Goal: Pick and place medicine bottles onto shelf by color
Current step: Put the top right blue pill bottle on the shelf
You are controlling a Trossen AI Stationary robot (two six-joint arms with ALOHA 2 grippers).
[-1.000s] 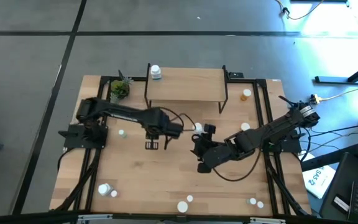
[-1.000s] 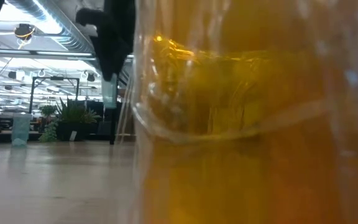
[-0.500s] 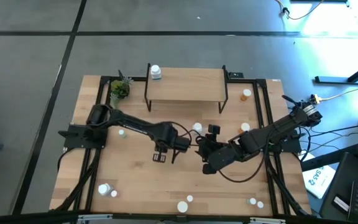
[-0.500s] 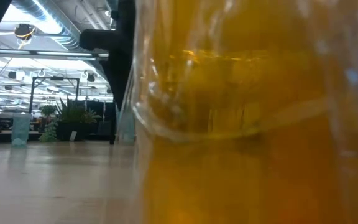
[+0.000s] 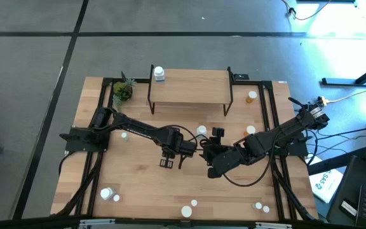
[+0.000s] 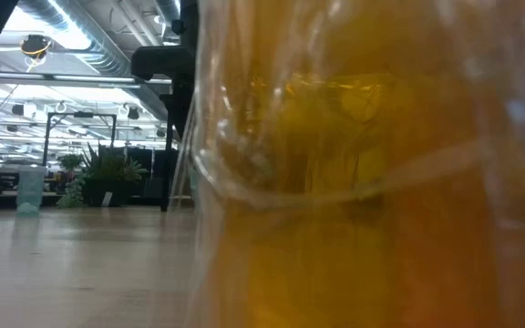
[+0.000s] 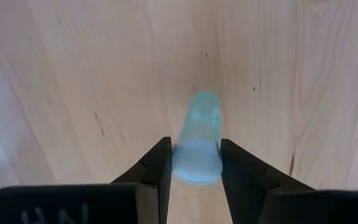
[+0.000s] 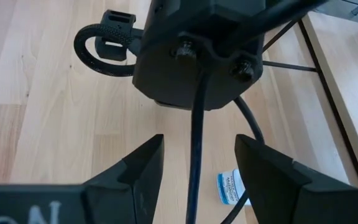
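My left gripper [image 5: 169, 161] points down over the middle of the table, shut on a pale green medicine bottle [image 7: 199, 134] with a round cap. Close to its right, my right gripper [image 5: 214, 141] is open with nothing between its fingers [image 8: 140, 167]; its wrist view faces the left arm's wrist [image 8: 201, 56]. The shelf [image 5: 189, 86] stands on its legs at the far middle with one white bottle [image 5: 159, 74] on its left end. Other bottles lie scattered on the table [image 5: 201, 130], [image 5: 251, 130]. My left gripper pinches the pale green bottle at its cap end [image 7: 196, 163] between its two fingers, coming from above and pointing down. The bottle is upright below the fingers, its base [image 7: 204, 99] toward the tabletop. I cannot tell whether the base touches the wood.
An orange bottle [image 6: 372, 182] stands right against the low camera and fills most of that view. A small potted plant [image 5: 122, 91] sits at the far left. More bottles lie near the front edge [image 5: 107, 193], [image 5: 187, 210], [image 5: 259, 206], and one orange stands beside the shelf's right end.
My left gripper has carried the pale green bottle toward the table's right and near edges and gone down, then settled in the last half second. Its grip is unchanged. My right gripper has kept still.
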